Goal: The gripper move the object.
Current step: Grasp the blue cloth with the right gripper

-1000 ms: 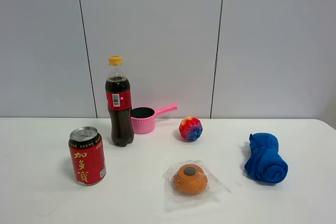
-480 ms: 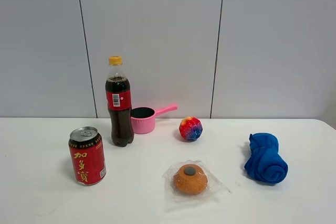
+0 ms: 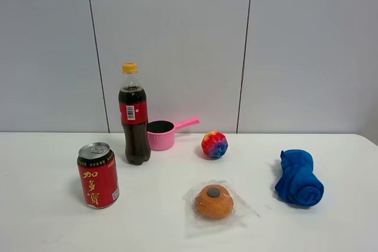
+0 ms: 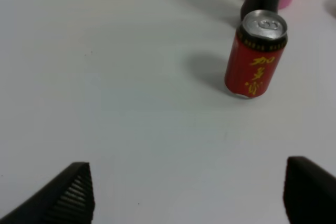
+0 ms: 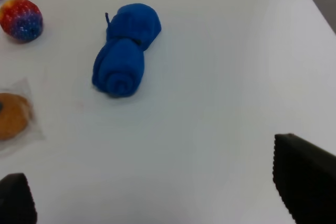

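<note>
Nothing moved; both jaws hover spread wide above the table (image 4: 105, 77).

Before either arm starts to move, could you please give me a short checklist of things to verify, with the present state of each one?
1. Left gripper open and empty: ok, the fingers stand wide apart with nothing between them.
2. Right gripper open and empty: ok, same as the left.
3. Red can upright and standing free: ok, the cola bottle stands behind it, apart.
4. Blue towel rolled up and free: ok, nothing touches it.
5. Wrapped bun free of its neighbours: ok, the ball lies farther back.
6. Which object is to be moved: cannot tell, neither gripper is over one.
</note>
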Robot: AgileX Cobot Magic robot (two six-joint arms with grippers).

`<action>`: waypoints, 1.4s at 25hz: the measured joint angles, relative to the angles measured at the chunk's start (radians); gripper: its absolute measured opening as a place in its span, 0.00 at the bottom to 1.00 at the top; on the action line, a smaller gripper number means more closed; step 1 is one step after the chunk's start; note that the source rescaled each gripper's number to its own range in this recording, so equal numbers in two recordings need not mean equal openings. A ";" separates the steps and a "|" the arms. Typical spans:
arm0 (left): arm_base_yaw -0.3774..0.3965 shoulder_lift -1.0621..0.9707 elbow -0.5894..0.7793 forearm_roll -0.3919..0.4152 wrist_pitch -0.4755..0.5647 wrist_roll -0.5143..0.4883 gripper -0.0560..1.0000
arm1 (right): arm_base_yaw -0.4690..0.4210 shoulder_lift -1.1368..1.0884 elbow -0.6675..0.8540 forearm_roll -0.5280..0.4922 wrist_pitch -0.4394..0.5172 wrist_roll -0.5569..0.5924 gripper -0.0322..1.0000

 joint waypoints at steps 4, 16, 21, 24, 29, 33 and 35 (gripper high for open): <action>0.000 0.000 0.000 0.000 0.000 0.000 1.00 | 0.000 0.029 -0.017 0.069 -0.024 0.006 0.88; 0.000 0.000 0.000 0.000 0.000 0.000 1.00 | 0.000 0.808 -0.434 0.012 -0.074 0.006 0.88; 0.000 0.000 0.000 0.000 0.000 0.000 1.00 | 0.027 1.185 -0.607 -0.092 -0.072 0.041 0.96; 0.000 0.000 0.001 0.000 0.000 0.000 1.00 | 0.076 1.386 -0.717 -0.157 -0.072 0.112 0.99; 0.000 0.000 0.001 0.000 0.000 0.000 1.00 | 0.161 1.697 -0.901 -0.169 -0.022 0.211 0.99; 0.000 0.000 0.001 0.000 0.000 0.000 1.00 | 0.213 1.874 -0.970 -0.169 0.015 0.245 1.00; 0.000 0.000 0.001 0.000 0.000 0.000 1.00 | 0.226 1.928 -0.974 -0.167 0.010 0.254 1.00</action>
